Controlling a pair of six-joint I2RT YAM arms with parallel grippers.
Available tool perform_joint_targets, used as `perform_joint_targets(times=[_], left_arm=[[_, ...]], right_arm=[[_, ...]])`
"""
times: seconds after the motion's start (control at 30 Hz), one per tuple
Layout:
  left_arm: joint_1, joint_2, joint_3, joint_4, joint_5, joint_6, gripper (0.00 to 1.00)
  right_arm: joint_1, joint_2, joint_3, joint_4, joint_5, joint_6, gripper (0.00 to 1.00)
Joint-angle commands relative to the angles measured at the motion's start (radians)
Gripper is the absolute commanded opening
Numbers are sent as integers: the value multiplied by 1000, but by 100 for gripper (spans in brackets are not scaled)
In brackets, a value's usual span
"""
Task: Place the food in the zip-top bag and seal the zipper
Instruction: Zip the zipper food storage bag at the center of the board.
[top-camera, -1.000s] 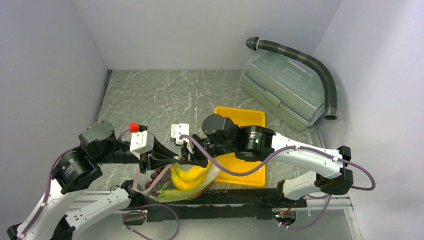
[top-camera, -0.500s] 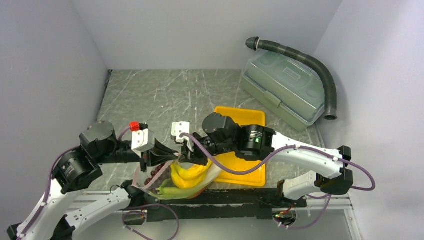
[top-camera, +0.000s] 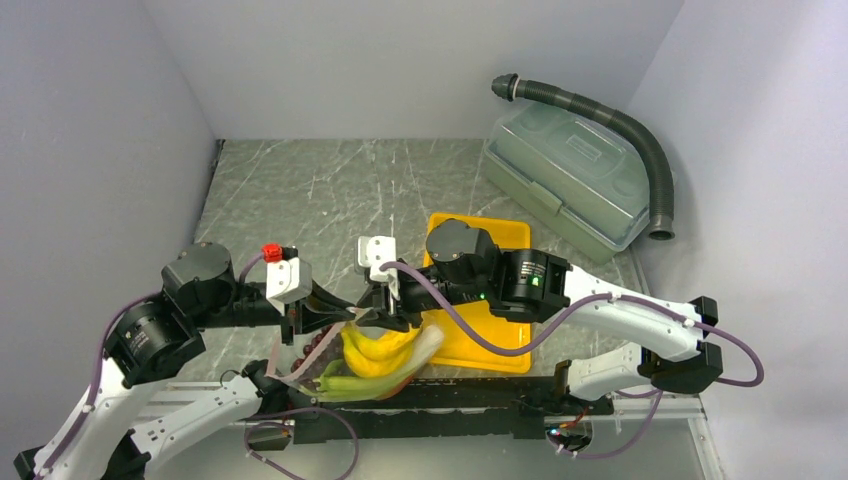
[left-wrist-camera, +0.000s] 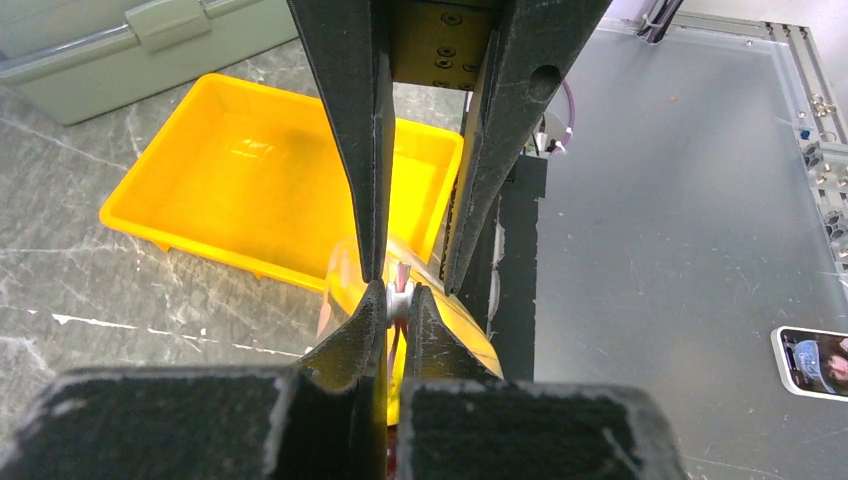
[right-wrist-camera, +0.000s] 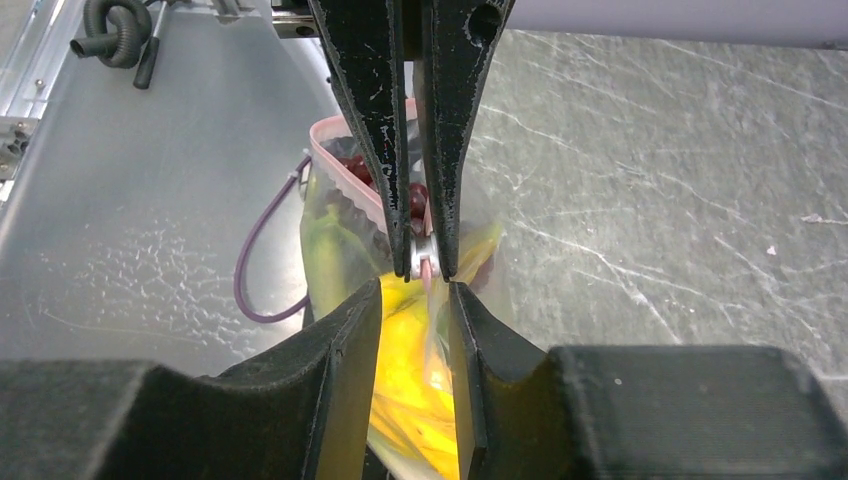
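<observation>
The zip-top bag hangs at the table's near edge with the food inside: yellow bananas, green stalks and dark red grapes. My left gripper is shut on the zipper's white slider at the bag's top edge. Facing it, my right gripper is open. In the right wrist view its fingers stand apart on either side of the bag's top, with bananas showing between them. The pink zipper runs away past the grapes.
A yellow tray lies just right of the bag, under the right arm. At the back right stand a grey-green lidded box and a dark corrugated hose. A phone lies on the metal surface below the table edge.
My right gripper has opened, letting go of the bag's top, and its arm has shifted slightly right. The left gripper closed onto the zipper's slider and has held it since.
</observation>
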Motion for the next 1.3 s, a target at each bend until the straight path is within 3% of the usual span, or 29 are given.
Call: perform_joint_targets(times=[0.0, 0.47, 0.57, 0.67, 0.7, 1.27], left_arm=[[-1, -10, 25, 44, 2, -8, 0], [-2, -25, 35, 52, 28, -19, 0], [-2, -30, 34, 54, 27, -17, 0], [-1, -31, 33, 55, 28, -16, 0], [-1, -31, 31, 54, 28, -17, 0], [-1, -22, 28, 8, -15, -9, 0]], right_arm=[[-2, 3, 10, 28, -27, -17, 35], [-2, 48, 14, 31, -44, -27, 31], [-2, 48, 10, 36, -48, -26, 22], [-2, 48, 15, 35, -47, -25, 2], [-2, 46, 16, 36, -45, -24, 0], [-2, -129, -4, 145, 145, 11, 0]])
